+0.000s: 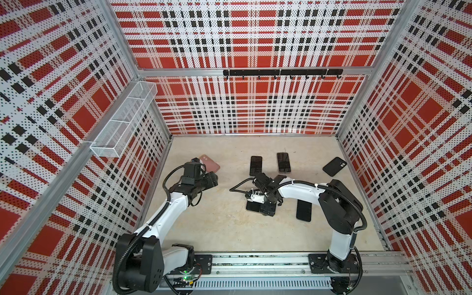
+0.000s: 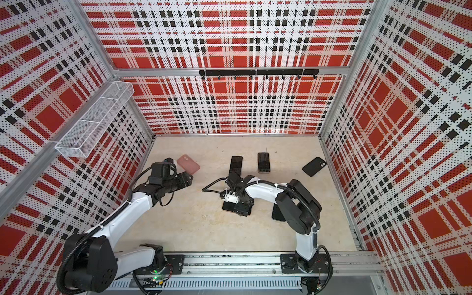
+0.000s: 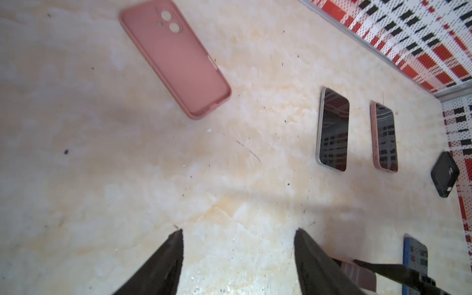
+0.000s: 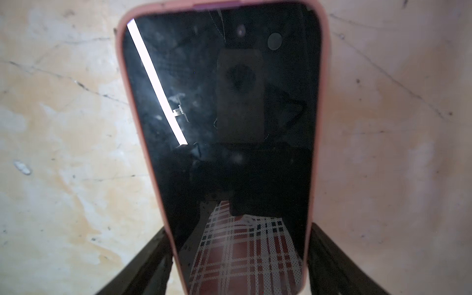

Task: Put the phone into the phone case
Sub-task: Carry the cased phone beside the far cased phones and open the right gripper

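You had one pink-rimmed phone [image 4: 219, 143] flat on the table [image 1: 224, 229], screen up, near the middle. Its dark glass was smudged and mirrored a light strip and plaid. Your empty pink case [image 3: 173, 58] lay hollow side up at the far left, askew, camera cut-outs at its far end, well apart from that phone. Beyond the middle, a silver-edged phone [image 1: 256, 165] and a second pink-edged phone [image 1: 283, 162] lay side by side, not touching, screens up. A black case [image 1: 334, 166] lay far right, angled. A blue-edged phone [image 1: 304, 210] lay flat, nearer right.
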